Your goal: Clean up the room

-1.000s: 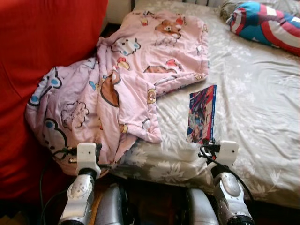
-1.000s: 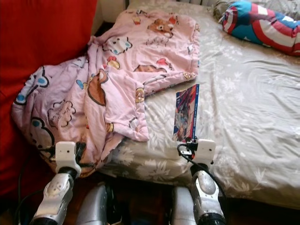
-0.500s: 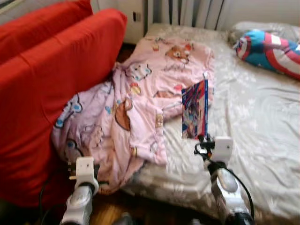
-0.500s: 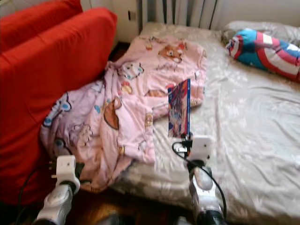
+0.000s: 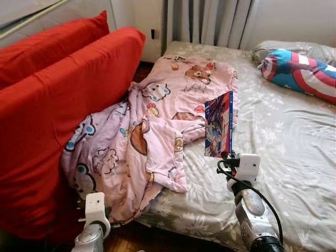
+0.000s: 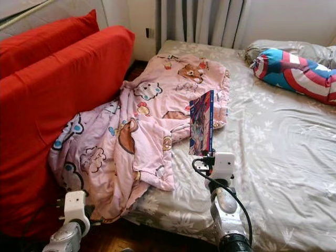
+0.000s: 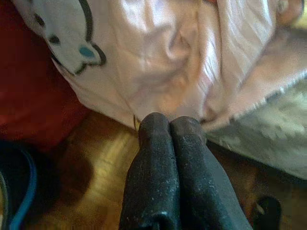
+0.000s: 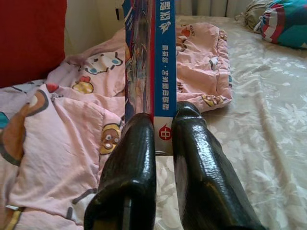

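Upright, book pinched in right gripper, above bed, beside pink blanket

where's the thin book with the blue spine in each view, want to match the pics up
Left eye view: the thin book with the blue spine stands upright in the right gripper, centre-right, over the bed's edge.
Right eye view: the book is just right of centre.
Left wrist view: not seen; shut fingers by blanket and floor.
Right wrist view: spine rises between the two fingers.
Shared landmark: the pink cartoon-print blanket.
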Robot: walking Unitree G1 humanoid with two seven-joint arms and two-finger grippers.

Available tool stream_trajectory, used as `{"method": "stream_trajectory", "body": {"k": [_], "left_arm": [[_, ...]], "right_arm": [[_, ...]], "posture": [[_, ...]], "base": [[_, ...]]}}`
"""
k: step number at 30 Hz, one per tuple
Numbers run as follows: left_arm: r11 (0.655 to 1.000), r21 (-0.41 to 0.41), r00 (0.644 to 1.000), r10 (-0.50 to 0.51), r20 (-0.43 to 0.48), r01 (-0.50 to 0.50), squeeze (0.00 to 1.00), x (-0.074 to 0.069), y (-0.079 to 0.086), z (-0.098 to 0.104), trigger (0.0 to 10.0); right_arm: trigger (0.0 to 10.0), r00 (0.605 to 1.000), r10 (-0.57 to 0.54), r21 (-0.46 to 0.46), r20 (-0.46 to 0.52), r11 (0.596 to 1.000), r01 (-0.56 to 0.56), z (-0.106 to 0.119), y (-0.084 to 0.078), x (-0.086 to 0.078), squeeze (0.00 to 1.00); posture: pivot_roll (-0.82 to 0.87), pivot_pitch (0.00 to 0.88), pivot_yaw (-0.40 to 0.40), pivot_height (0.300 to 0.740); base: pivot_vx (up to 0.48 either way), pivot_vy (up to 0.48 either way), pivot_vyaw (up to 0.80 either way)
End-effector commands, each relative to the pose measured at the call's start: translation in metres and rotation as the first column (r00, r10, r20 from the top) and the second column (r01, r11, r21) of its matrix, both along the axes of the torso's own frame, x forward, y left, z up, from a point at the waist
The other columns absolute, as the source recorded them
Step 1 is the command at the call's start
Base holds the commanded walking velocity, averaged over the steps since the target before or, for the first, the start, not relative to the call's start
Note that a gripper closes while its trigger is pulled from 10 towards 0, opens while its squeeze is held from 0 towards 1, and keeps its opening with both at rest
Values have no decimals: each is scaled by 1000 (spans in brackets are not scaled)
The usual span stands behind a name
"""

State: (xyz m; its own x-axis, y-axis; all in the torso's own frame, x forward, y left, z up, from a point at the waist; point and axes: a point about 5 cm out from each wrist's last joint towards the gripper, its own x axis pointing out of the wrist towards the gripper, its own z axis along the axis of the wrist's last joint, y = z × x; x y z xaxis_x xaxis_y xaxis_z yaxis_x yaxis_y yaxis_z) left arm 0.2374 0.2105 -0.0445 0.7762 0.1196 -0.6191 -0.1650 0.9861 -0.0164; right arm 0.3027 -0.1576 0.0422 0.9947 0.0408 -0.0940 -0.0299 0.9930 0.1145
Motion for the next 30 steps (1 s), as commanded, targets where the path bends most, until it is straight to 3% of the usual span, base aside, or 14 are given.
{"method": "stream_trajectory", "body": {"k": [1, 4, 10, 14, 21, 27, 30], "left_arm": [[1000, -10, 1000, 7, -30, -8, 0, -5, 1, -4, 10000], [995, -39, 995, 87, -57, -89, 0, -7, 2, -6, 10000], [998, -28, 997, 58, -58, -60, 0, -2, -1, -5, 10000], [1000, 5, 993, 31, -118, -31, 0, -15, -3, -14, 10000], [998, -16, 982, 61, -179, -65, 0, -33, 2, -24, 10000], [999, 25, 966, 47, -253, -42, 0, -54, 6, -35, 10000], [999, 32, 965, 41, -259, -34, 0, -56, 6, -35, 10000]], "right_arm": [[10000, 999, -6, 6, 32, 1000, 5, 7, 0, 5, 0], [10000, 1000, 8, 11, 24, 1000, -9, 5, 4, 4, 0], [10000, 1000, 11, 22, 26, 1000, -12, 5, 7, 3, 0], [10000, 1000, 15, 15, 25, 1000, -15, 4, 8, 3, 0], [10000, 1000, 16, 10, 18, 1000, -16, 1, 10, 0, 0], [10000, 1000, -4, 12, 30, 1000, 3, 1, 10, 0, 0], [10000, 1000, -4, 12, 29, 1000, 4, 1, 10, 0, 0]], "posture": [[-58, 17, 4, 740], [-62, 10, 8, 740], [-60, 10, 9, 740], [-71, 4, 14, 740], [-67, 0, 14, 740], [-72, 0, 21, 740], [-72, 0, 21, 740]], "base": [[0, 0, 0], [0, 0, -800], [0, 0, -800], [0, 0, -800], [0, 0, -800], [0, 0, 0], [0, 0, 0]]}}
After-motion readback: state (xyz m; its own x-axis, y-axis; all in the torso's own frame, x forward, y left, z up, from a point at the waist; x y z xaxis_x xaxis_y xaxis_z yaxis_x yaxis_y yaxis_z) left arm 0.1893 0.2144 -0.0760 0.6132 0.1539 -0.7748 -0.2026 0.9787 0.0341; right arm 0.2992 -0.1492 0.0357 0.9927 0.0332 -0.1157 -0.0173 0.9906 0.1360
